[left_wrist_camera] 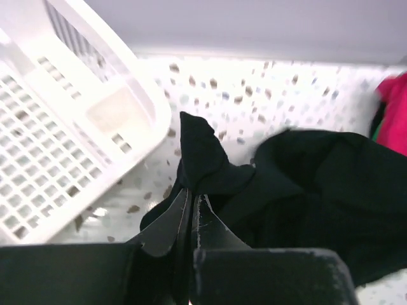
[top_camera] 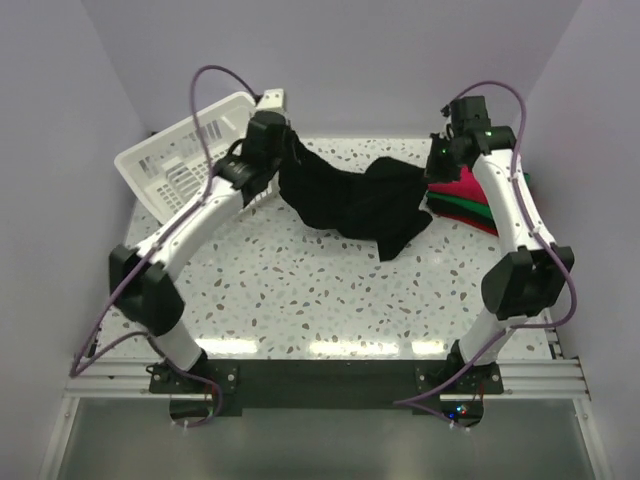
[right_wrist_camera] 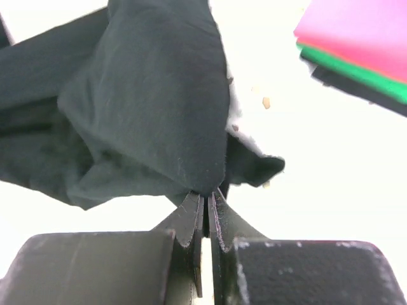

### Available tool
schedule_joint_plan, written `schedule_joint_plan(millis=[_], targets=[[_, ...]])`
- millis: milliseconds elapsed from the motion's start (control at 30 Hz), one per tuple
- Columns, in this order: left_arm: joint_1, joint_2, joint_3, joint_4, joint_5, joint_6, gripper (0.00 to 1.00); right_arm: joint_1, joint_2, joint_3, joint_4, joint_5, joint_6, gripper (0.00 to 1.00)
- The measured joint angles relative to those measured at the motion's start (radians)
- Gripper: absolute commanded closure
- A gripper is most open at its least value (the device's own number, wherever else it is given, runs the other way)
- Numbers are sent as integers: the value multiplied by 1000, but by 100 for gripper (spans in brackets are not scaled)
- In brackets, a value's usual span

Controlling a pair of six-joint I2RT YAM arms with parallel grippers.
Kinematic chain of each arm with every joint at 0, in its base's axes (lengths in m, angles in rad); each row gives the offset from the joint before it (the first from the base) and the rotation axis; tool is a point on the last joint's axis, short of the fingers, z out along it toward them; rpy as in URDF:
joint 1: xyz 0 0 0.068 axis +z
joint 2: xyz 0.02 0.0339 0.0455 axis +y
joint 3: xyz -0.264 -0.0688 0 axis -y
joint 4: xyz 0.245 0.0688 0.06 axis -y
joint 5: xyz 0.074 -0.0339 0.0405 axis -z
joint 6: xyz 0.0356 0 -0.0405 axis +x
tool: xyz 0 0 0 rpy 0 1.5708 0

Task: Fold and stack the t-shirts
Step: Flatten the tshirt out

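A large black t-shirt (top_camera: 352, 205) hangs stretched between my two grippers above the speckled table, its lower part drooping to the surface. My left gripper (top_camera: 287, 140) is shut on one corner of the black t-shirt (left_wrist_camera: 203, 162) beside the basket. My right gripper (top_camera: 432, 170) is shut on the other end of the black t-shirt (right_wrist_camera: 146, 101). A folded stack of t-shirts (top_camera: 468, 196) lies at the far right, magenta-pink on top (right_wrist_camera: 356, 32), green (right_wrist_camera: 356, 73) and black below, red showing at the edge.
A white slatted plastic basket (top_camera: 175, 165) lies tilted at the far left, close to the left gripper; it fills the left of the left wrist view (left_wrist_camera: 57, 127). The walls close the table at back and sides.
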Motion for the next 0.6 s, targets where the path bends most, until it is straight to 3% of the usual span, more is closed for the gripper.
schedule_joint_plan(millis=[133, 267, 367, 400, 433, 467, 500, 600], targets=[[7, -328, -213, 85, -50, -9, 100, -8, -88, 60, -31, 35, -10, 100], [10, -584, -453, 79, -45, -92, 95, -11, -242, -62, -49, 84, -8, 100], [10, -692, -621, -16, -17, -195, 69, -12, -352, -250, -79, 141, 8, 100], [10, -713, -682, -57, -1, -234, 52, -12, -380, -340, -93, 162, 17, 96], [10, -726, -737, -109, 18, -264, 46, -13, -394, -401, -96, 171, 23, 88], [10, -734, -782, -161, 35, -297, 41, -13, -401, -498, -116, 185, 37, 76], [9, -747, -820, -209, 51, -325, 33, -14, -397, -555, -118, 185, 41, 55], [9, -793, -852, -326, 70, -377, 27, -15, -358, -678, -144, 181, 67, 35]])
